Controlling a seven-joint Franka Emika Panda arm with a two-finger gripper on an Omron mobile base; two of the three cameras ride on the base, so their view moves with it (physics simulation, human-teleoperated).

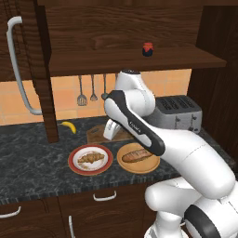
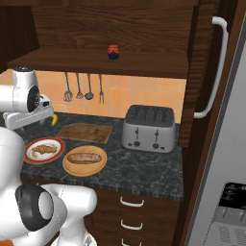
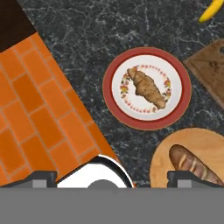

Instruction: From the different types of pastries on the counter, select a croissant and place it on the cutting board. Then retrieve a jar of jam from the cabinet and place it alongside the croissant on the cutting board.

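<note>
The croissant (image 3: 146,89) lies on a red-rimmed white plate (image 3: 113,105) on the dark counter (image 3: 87,35). It also shows at front left as the croissant (image 1: 90,159) and croissant (image 2: 44,149). The baguette-like loaf (image 1: 138,154) rests on a round wooden plate to its right. Behind them lies the cutting board (image 2: 85,132), partly hidden by my arm in the left base view. The jar of jam (image 1: 148,49) stands on the open cabinet's shelf (image 1: 116,60). My gripper (image 3: 112,179) hangs open and empty well above the plates, pointing down; its hand (image 1: 110,130) is over the counter's front edge.
A banana (image 1: 69,126) lies at the back left of the counter. A toaster (image 2: 148,127) stands to the right of the board. Utensils (image 1: 86,90) hang on the tiled wall. The open cabinet doors carry long grey handles (image 1: 18,65), and drawers (image 1: 104,196) sit below.
</note>
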